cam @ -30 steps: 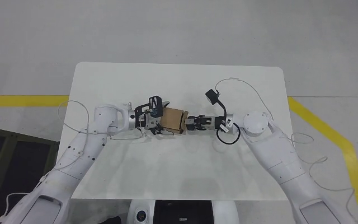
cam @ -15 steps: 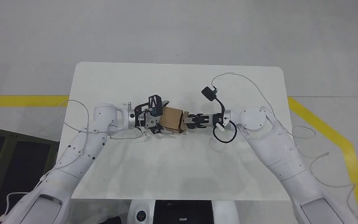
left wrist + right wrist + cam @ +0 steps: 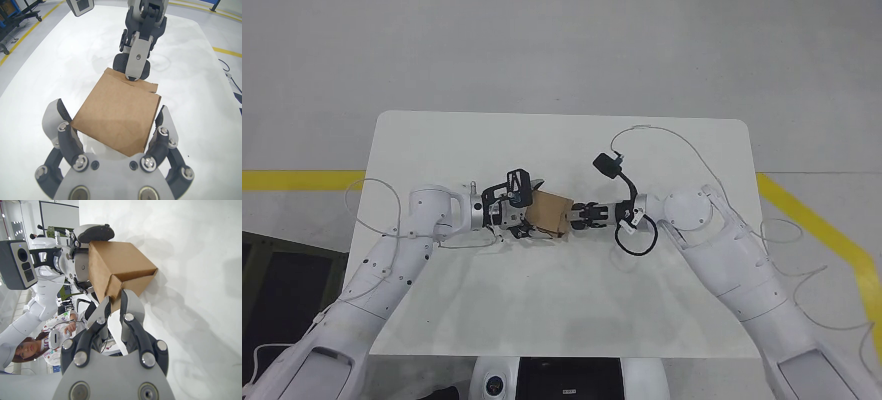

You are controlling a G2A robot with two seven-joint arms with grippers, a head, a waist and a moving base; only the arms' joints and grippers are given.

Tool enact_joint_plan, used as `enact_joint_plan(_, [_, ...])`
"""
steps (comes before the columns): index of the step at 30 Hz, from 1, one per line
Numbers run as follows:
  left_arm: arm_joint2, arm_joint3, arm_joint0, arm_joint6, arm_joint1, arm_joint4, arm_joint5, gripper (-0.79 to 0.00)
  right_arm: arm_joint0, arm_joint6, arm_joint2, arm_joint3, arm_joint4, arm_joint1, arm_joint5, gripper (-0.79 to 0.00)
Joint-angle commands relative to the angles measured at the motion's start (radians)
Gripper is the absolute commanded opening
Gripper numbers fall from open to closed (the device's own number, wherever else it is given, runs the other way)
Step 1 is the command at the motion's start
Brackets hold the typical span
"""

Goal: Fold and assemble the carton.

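The open left gripper [image 3: 111,110] has the near end of the carton [image 3: 115,258] between its two fingers, at the middle of the white table [image 3: 442,140]. The carton is plain brown cardboard, squared up, its far end open. There the right gripper [image 3: 115,298] pinches a flap edge.

Matt brown cardboard carton [image 3: 117,113] on a smooth, faintly glossy white table [image 3: 47,66].

Bright, even light; soft shadows
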Motion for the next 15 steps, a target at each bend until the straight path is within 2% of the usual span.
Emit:
enact_joint_plan(1, [0.000, 0.000, 0.000, 0.002, 0.000, 0.000, -0.001, 0.000, 0.003, 0.001, -0.007, -0.005, -0.006, -0.002, 0.004, -0.699])
enact_joint_plan(6, [-0.002, 0.000, 0.001, 0.003, 0.000, 0.000, -0.001, 0.000, 0.015, -0.003, -0.025, -0.005, 0.001, -0.010, 0.000, -0.696])
enact_joint_plan(9, [-0.002, 0.001, 0.002, 0.002, 0.000, 0.000, -0.001, 0.000, 0.019, -0.007, -0.031, 0.000, 0.022, -0.015, -0.011, -0.653])
enact_joint_plan(15, [-0.005, 0.008, 0.000, 0.001, -0.001, -0.005, -0.003, 0.000, 0.012, -0.014, -0.012, 0.023, 0.044, -0.014, -0.022, -0.616])
